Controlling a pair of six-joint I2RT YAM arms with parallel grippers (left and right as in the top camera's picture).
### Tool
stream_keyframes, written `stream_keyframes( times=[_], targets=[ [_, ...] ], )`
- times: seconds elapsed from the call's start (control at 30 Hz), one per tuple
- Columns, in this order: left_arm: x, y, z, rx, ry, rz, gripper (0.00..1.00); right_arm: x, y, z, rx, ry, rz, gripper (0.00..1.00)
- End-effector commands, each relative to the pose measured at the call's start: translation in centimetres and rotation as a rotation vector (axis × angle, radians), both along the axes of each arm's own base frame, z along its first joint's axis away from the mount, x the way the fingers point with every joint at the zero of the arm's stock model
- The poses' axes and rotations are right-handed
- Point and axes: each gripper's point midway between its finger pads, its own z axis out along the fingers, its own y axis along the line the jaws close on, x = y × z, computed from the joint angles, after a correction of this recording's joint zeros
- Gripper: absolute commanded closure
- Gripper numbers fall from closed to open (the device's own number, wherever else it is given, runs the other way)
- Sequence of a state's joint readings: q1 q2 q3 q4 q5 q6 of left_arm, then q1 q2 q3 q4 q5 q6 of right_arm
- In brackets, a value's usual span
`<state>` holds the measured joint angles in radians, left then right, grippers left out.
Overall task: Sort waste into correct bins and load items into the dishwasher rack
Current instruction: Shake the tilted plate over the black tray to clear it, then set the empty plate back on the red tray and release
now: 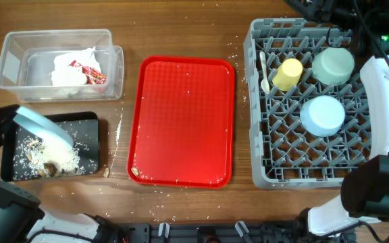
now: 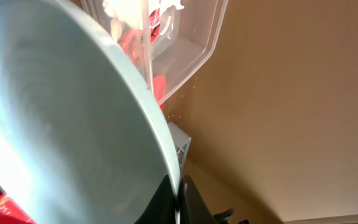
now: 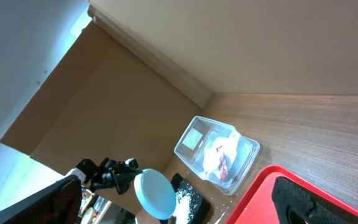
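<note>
Two bins sit at the left of the bench (image 1: 181, 27). Far one, the clear tub (image 1: 9, 57), holds the dry rubbish: crumpled napkin (image 1: 69, 67) with the red wrapper (image 1: 92, 73) lying against it.

Near one, the black tray (image 1: 90, 131), takes the food: brown scraps (image 1: 49, 169) and white crumbs (image 1: 63, 156) heaped in its middle. Directly above that heap hangs the light blue plate (image 1: 42, 125), tipped steeply, low edge toward the pile. Left tool (image 2: 178, 200) is clenched on the plate's rim. The tilt reads as scraping or pouring leftovers off before washing.

Centre: red serving tray (image 1: 184, 121), bare but for stray specks.

Right: dishwasher rack (image 1: 302, 162), part loaded. One white utensil (image 1: 264, 71) lies along its left side, spoon or fork I cannot tell. Yellow cup (image 1: 288, 73) just beside it, pale green bowl (image 1: 333, 65) in the far corner, light blue bowl (image 1: 322, 115) mid-rack, mouth down among the pegs, likely for draining.

Right tool (image 3: 176, 186) is released, jaws wide, grasping nothing, parked clear of the work.

My guess: the plate is the last item for the rack.
</note>
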<state>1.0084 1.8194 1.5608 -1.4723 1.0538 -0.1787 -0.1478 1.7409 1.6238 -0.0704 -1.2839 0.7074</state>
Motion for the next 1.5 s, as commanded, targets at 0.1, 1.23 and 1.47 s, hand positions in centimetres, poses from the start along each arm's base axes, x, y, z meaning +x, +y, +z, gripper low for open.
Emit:
stream_keyframes(
  times=[0.1,1.23,1.47],
  targets=[
    [-0.5,0.0,1.3,0.0,-0.123,0.003,0.96,-0.2,-0.1,0.6,-0.002,-0.015,-0.008,0.0],
    [3.1,-30.1,-4.4,0.665,0.255,-0.809,0.96,-0.2,-0.1,0.6,-0.003,-0.015,-0.007,0.0],
    [3.8,-37.5,-7.6,0.864,0.212,-0.862,0.96,-0.2,-0.1,0.6,-0.002,-0.014,-0.007,0.0]
  ],
)
